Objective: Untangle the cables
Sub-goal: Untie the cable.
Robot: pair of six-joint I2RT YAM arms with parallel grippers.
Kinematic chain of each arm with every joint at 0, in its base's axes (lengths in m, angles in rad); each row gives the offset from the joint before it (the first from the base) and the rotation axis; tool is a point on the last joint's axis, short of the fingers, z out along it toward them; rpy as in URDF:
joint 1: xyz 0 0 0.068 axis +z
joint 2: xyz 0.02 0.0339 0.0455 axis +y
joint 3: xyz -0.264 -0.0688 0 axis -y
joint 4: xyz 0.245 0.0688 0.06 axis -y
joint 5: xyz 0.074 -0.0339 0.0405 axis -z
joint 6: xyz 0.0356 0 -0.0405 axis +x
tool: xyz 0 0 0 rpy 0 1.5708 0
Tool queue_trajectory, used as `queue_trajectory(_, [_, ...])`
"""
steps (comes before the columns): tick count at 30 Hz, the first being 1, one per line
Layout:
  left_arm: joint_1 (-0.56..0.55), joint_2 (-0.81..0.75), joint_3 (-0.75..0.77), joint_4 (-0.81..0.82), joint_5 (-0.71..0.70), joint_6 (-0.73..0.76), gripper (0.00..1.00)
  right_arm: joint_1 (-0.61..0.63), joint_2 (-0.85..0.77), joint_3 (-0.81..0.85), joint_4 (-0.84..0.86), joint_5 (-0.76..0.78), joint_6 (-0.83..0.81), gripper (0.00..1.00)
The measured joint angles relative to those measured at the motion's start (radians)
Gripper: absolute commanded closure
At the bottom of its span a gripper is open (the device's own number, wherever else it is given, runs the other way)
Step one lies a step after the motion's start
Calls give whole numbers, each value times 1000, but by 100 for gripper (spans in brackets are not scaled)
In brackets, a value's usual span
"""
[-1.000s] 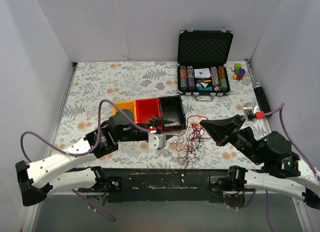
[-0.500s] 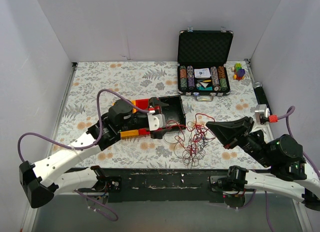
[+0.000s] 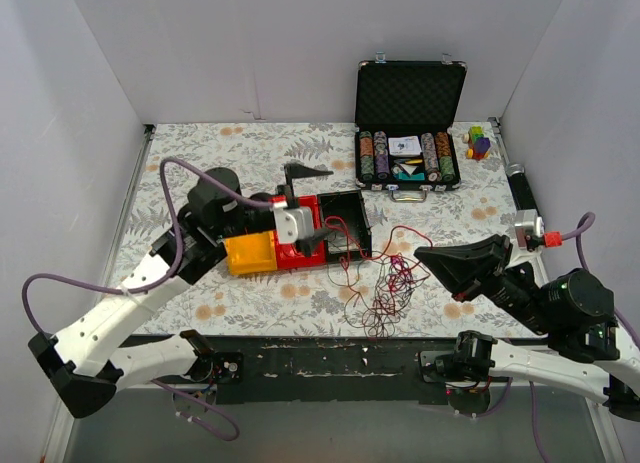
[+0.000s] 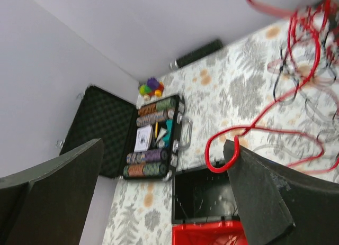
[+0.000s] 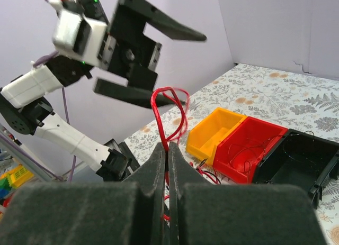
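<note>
cables [image 3: 382, 291] tangled on desk [image 3: 200, 153] just beside black bin [image 3: 345, 215], right pincer [image 5: 167, 150] clamped tight on a red one, left pincer [image 3: 311, 205] spread wide, nothing gripped, a red one looped at its fingertip

Bench [image 3: 230, 153] covered in a floral-print cloth, pale with grey leaves and orange blooms, fills centre of top view. Plain white back wall [image 3: 280, 53] across the top; white left wall [image 3: 60, 163] and right wall [image 3: 580, 93] box it in. Scuffed black strip [image 3: 330, 358] along the bench's near edge, lower frame. Grey surface [image 3: 330, 438] below that, bottom edge. Light even, shadows soft.
</note>
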Motion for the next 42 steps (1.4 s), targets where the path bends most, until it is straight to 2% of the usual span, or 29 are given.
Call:
queue_trajectory(5, [11,68,300,-74,160,-223,2,0,-14,22,-21,16,-1,99])
queue_trajectory(8, [11,60,390,-74,274,-364,2,0,-14,28,-28,16,-5,99])
queue_trajectory(11, [11,51,423,-51,328,-479,2,0,-13,28,-37,14,-10,99])
queue_trajectory(15, [11,54,423,-10,299,-592,2,0,-4,30,-39,4,-11,99])
queue_trajectory(19, [11,43,369,-37,323,-559,2,0,14,43,-45,-24,-12,99])
queue_trajectory(26, [6,57,242,-70,378,-585,2,0,36,53,-46,-83,-11,99])
queue_trajectory(35, [-73,64,175,-64,468,-607,2,0,119,75,-45,-152,-11,99])
queue_trajectory(42, [-111,69,16,80,464,-706,3,0,161,95,-26,-191,-11,99])
